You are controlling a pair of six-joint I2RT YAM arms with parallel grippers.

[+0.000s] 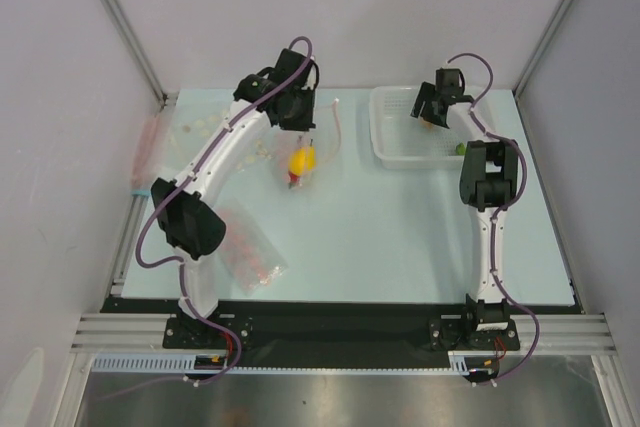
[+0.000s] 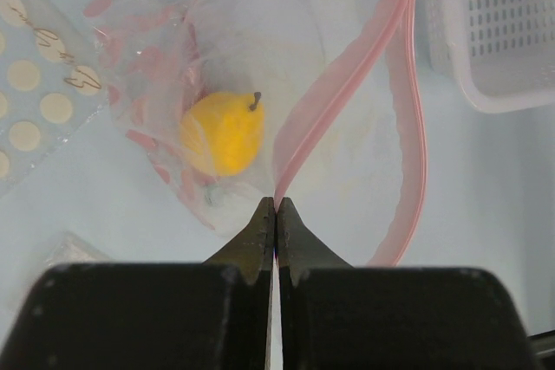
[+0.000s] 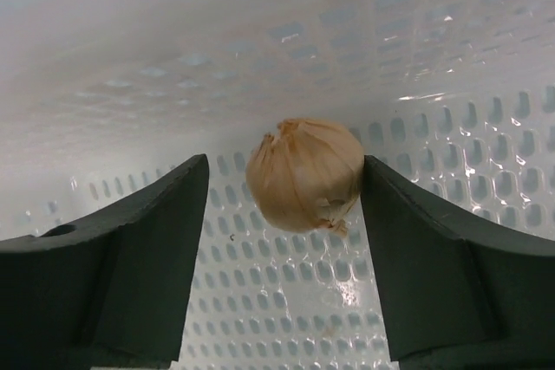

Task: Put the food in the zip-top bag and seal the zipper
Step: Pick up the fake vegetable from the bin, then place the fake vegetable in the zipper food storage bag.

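From above, the left arm (image 1: 225, 152) arches across the table (image 1: 400, 237), its left gripper (image 1: 298, 129) over the zip-top bag (image 1: 312, 159) near the far edge; the right gripper (image 1: 432, 115) dips into the white basket (image 1: 410, 160) at the far right corner; the left wrist alone shows jaws pinched shut on the zipper (image 2: 347, 75), the yellow pear (image 2: 223, 132) bagged just beyond; the right wrist shows wide jaws flanking the beige bulb (image 3: 305, 175), which sits hard by the right finger and clear of the left
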